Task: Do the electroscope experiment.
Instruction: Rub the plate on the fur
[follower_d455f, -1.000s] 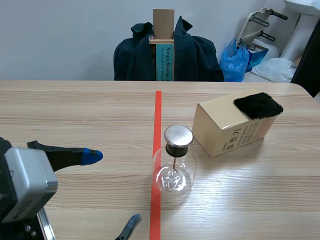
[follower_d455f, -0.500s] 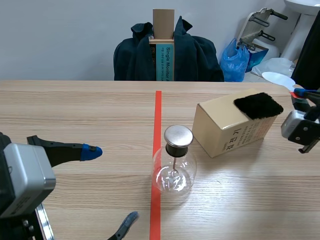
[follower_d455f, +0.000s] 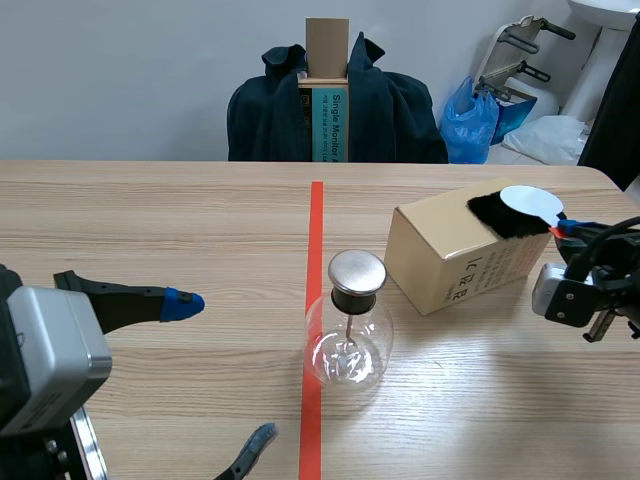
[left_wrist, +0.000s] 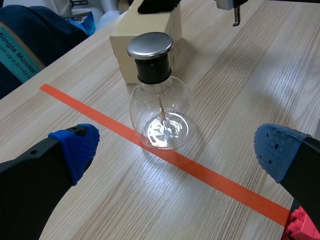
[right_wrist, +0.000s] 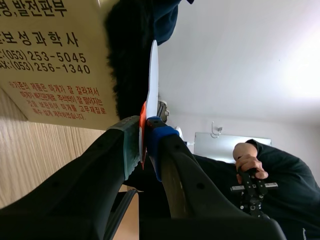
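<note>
The right pincer (right_wrist: 144, 132), clenched on the white round disc (follower_d455f: 530, 202), holds it at the black fur patch (follower_d455f: 500, 216) atop the tan cardboard box (follower_d455f: 450, 258) near the right edge of the surface (follower_d455f: 150, 220); the metal-capped clear glass electroscope flask (follower_d455f: 348, 340) stands mid-surface, leftward of it, facing the released left pincer (left_wrist: 176, 150).

A pale wood-grain table (follower_d455f: 150, 220) is evenly lit, and 1 orange-red tape line (follower_d455f: 316, 215) is laid along its middle. Behind the table's far edge a pale grey wall (follower_d455f: 120, 70) is seen. Past the middle of that edge, a dark navy jacket (follower_d455f: 400, 115) is draped around a tall cardboard box with a teal label (follower_d455f: 327, 90). Past the table's far right corner, a blue plastic bag (follower_d455f: 470, 122), a grey metal frame (follower_d455f: 512, 45) and a white plastic bag (follower_d455f: 550, 138) are gathered.
</note>
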